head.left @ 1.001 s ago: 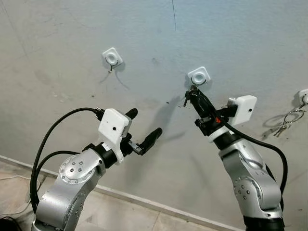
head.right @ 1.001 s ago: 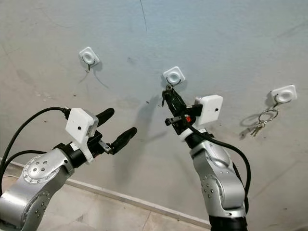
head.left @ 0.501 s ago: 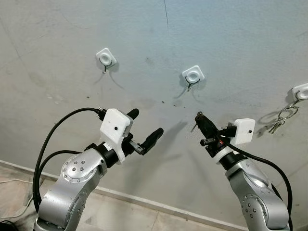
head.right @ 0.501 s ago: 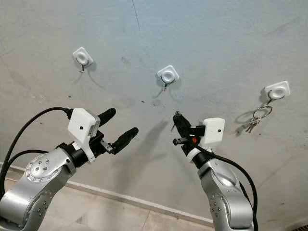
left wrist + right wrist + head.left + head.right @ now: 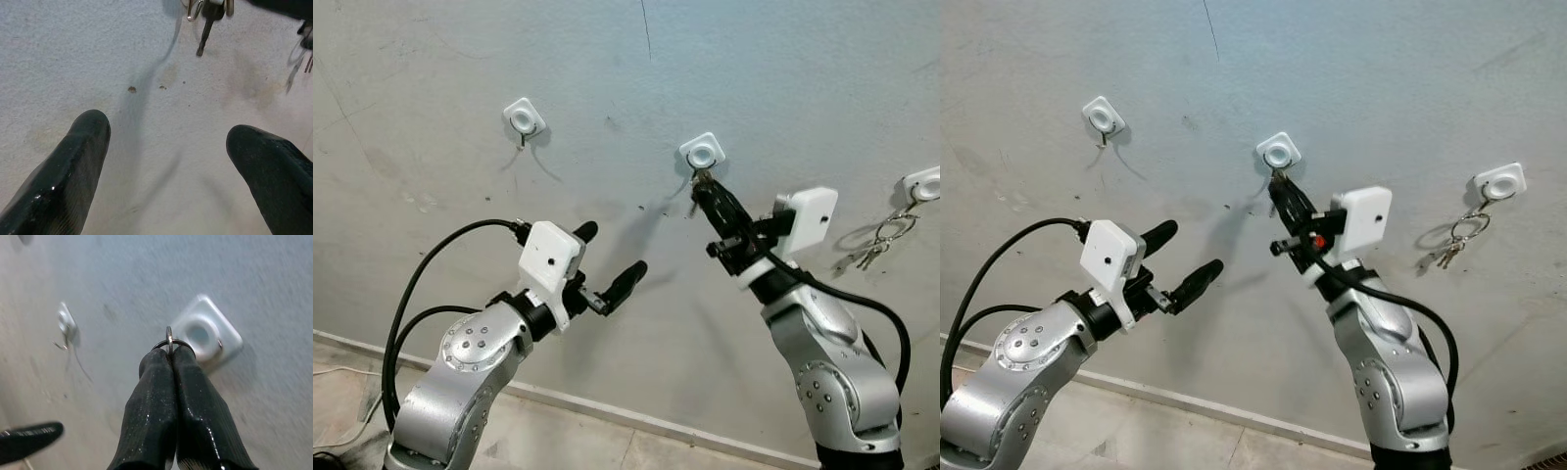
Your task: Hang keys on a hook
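Metal key ring (image 5: 168,339), pinched in the clenched right hand (image 5: 703,192), sits just below the middle hook (image 5: 702,153); the left hand (image 5: 607,262), spread and empty, hangs farther off.

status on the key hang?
Right gripper shut on key ring, at middle hook. Left gripper open, idle. Ring not yet hooked. Nothing blocking.

Three hooks are sitting across the wall (image 5: 431,59): left hook (image 5: 523,117); middle hook (image 5: 702,153), right gripper (image 5: 701,185) just below; right hook (image 5: 924,185), keys (image 5: 876,245) hanging beneath.
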